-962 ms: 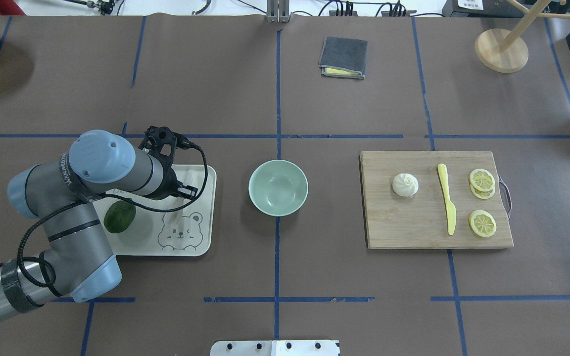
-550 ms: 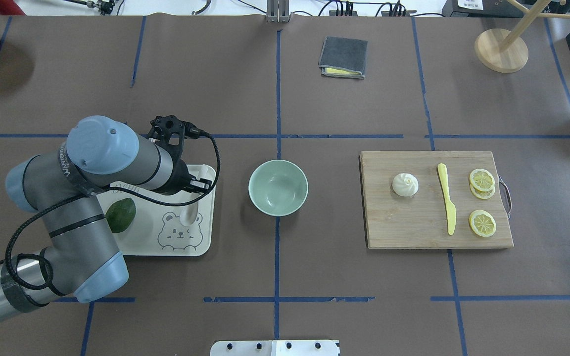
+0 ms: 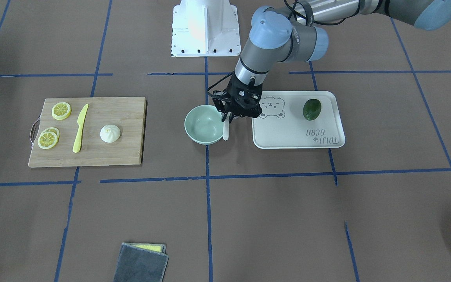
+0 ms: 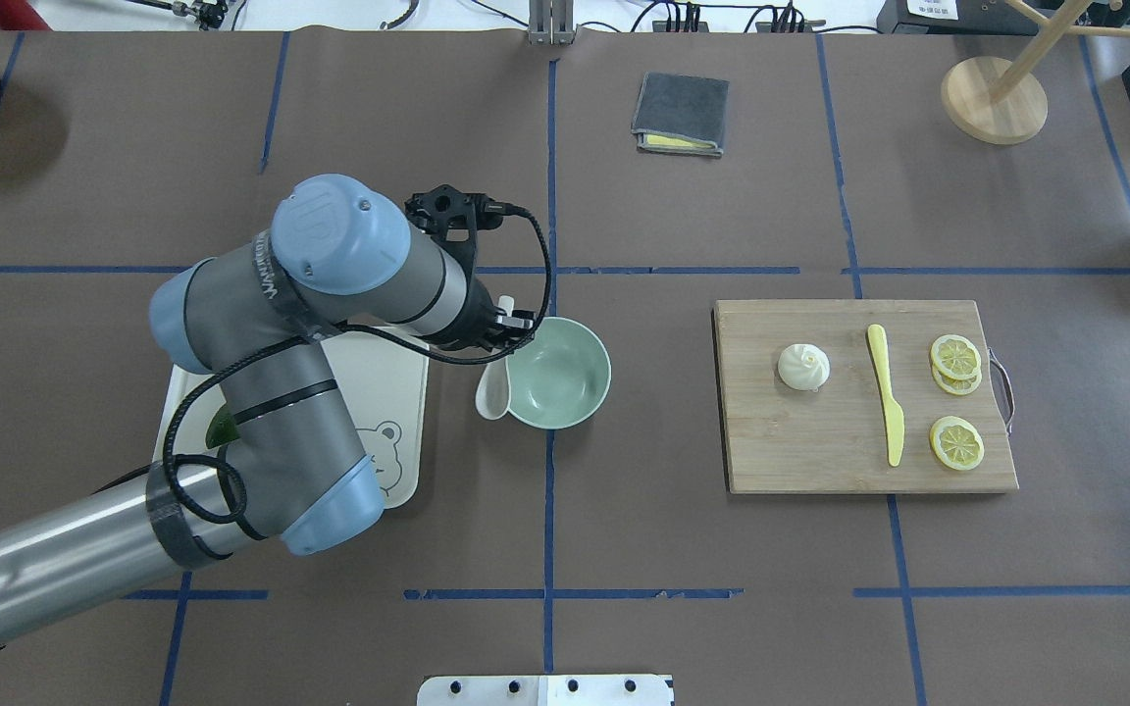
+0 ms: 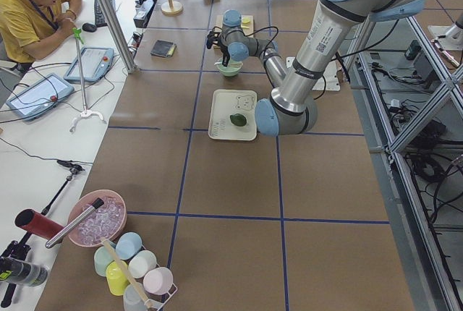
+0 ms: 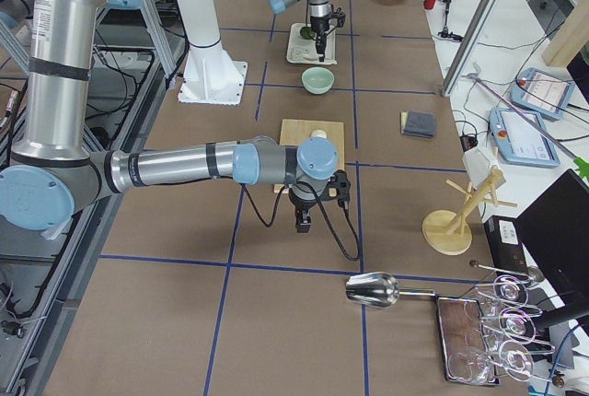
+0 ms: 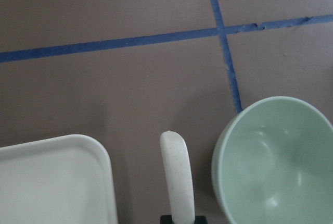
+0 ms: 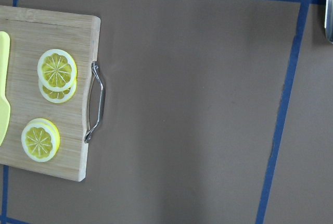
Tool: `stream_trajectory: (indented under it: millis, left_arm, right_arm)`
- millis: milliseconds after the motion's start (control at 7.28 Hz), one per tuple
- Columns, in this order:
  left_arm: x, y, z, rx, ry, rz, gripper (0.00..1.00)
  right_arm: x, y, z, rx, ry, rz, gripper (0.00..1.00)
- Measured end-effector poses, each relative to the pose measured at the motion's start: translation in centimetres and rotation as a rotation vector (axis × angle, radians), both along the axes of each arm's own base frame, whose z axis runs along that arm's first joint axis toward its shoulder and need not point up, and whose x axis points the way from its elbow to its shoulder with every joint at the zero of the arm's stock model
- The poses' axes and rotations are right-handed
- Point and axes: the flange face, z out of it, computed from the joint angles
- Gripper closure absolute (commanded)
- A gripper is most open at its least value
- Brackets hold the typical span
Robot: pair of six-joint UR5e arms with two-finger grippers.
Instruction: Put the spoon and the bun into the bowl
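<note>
Spoon (image 4: pixel 492 395) located where, gripped by what? (A)

Handle is clenched in the left gripper's (image 4: pixel 507 325) jaws. The scoop is hung just beside the bowl (image 4: pixel 565 378), on the tray (image 4: pixel 390 392) side, above the table (image 4: pixel 624 520). Not yet over the bowl. (B)

Bun (image 4: pixel 803 367)? (A)

Left untouched on the cutting board (image 4: pixel 820 451), well apart from the bowl, near the yellow knife (image 4: pixel 887 392). Right gripper (image 6: pixel 302 221) is seen only from the side view, so spread or closed cannot be told. (B)

Step in hand? (A)

Judged as carry-and-drop of the spoon. The scoop should be brought across the rim toward the bowl's middle, with the tip held higher than the rim so the bowl is not knocked or pushed. The spoon should be lowered until the scoop is nearly on the bottom before the jaws are released. Since the spoon looks about as long as the bowl is wide, the handle is best let down against the wall so it is not tipped out. (B)
</note>
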Motion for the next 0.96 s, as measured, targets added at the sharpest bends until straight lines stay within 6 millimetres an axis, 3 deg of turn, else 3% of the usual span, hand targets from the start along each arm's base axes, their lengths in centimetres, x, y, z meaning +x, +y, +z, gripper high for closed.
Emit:
stream_trajectory:
  millis: [412,550,687,962]
  left_arm:
    - [2.0,-1.0,-0.9,-0.016,-0.006,-0.005,1.0]
    - [2.2,-1.0,-0.9,-0.02,-0.006,-0.005,0.47]
    - [2.2,-1.0,-0.9,-0.023,-0.004,-0.007,0.28]
    - [2.3,-0.9,-1.0,-0.023,0.002,-0.007,0.27]
  right_arm:
    - [-0.1,0.0,0.0,-0.003,-0.008,-0.002,0.0]
    - [-0.2,0.0,0.0,-0.002,-0.009,-0.004,0.0]
    - [-0.3,0.0,-0.1,-0.002,-0.011,-0.005,0.0]
    - [-0.4,0.0,-0.2,-0.001,-0.018,-0.005,0.0]
